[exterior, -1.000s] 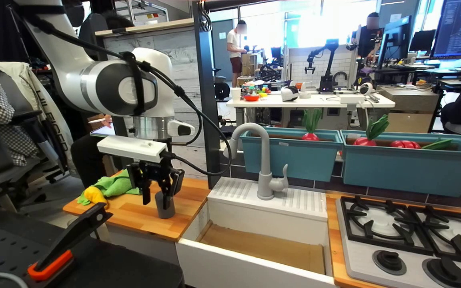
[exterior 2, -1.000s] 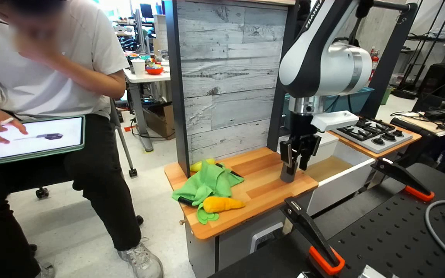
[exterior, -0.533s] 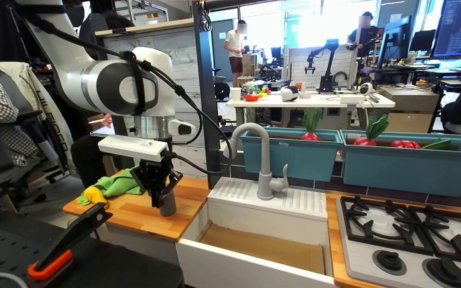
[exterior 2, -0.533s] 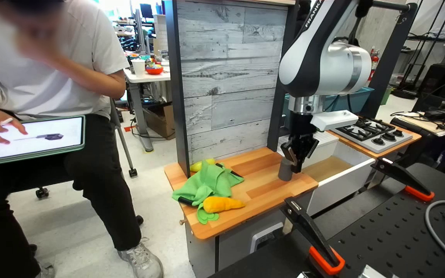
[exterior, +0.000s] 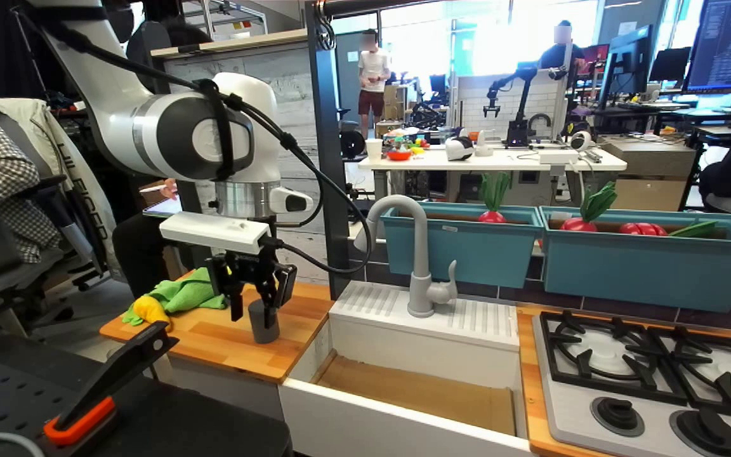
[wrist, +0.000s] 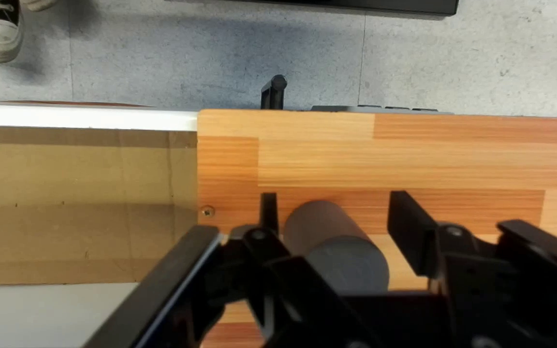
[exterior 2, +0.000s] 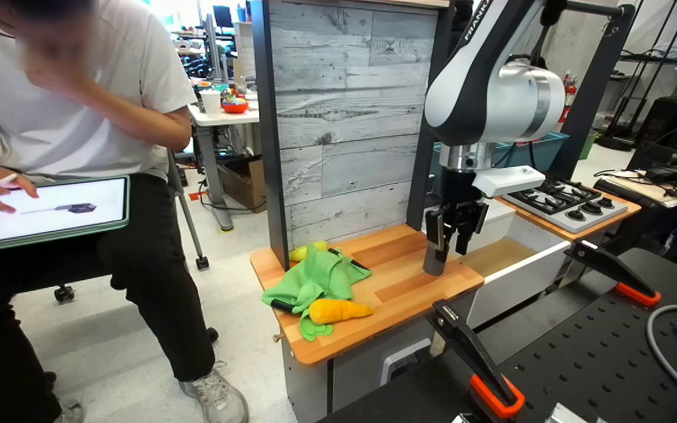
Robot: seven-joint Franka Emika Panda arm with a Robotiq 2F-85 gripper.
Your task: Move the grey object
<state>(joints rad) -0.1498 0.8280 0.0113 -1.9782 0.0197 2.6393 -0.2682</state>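
Note:
The grey object (exterior: 261, 330), a small dark grey cylinder, stands upright on the wooden counter (exterior: 213, 336), near the edge beside the sink. It also shows in an exterior view (exterior 2: 432, 264) and in the wrist view (wrist: 322, 224). My gripper (exterior: 252, 314) is open and low at the object; it shows there too (exterior 2: 452, 254). In the wrist view the fingers (wrist: 331, 208) stand on both sides of the object, the left finger closer to it. One finger covers part of the object in both exterior views. I cannot tell whether a finger touches it.
A green cloth (exterior 2: 321, 276) and a yellow-orange carrot-shaped thing (exterior 2: 338, 311) lie farther along the counter. A sink (exterior: 416, 387) with a grey faucet (exterior: 420, 266) adjoins it. A grey plank wall (exterior 2: 350, 117) stands behind. Black clamps (exterior 2: 473, 352) are at the front.
Half a second ago my gripper was closed beside the object; now its fingers are spread again, slightly higher. The object has shifted slightly from where it stood one second ago.

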